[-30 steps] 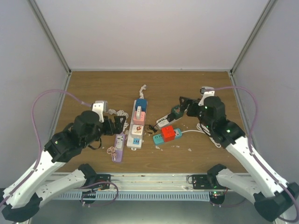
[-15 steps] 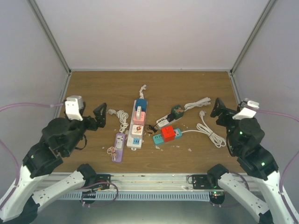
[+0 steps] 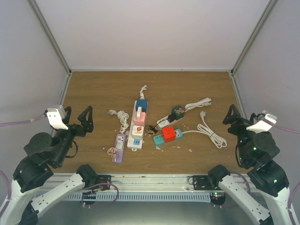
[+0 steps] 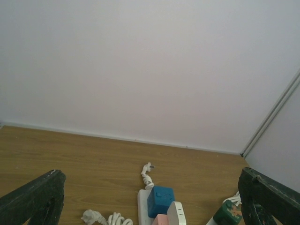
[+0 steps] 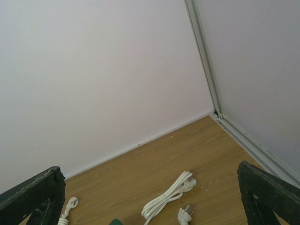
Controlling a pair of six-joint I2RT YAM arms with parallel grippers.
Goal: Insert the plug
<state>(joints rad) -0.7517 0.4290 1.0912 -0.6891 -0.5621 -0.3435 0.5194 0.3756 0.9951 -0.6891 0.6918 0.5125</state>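
While both arms sit at the near corners, nothing is held. The left gripper (image 3: 77, 118) hangs over the left edge of the table (image 3: 93, 89) with its jaws wide apart, leaving the middle unobstructed. To its right lie a small coiled cord (image 3: 122, 117), a purple strip (image 3: 118, 147) and the white power strip (image 3: 136, 131), sockets facing up, so a plug can go straight down. Further right, the loose plug (image 3: 202, 114) lies flat at the end of its white cable (image 3: 212, 133), unplugged. The right gripper (image 3: 236, 120), jaws equally spread, is nearest it and probably suited to fetch it.
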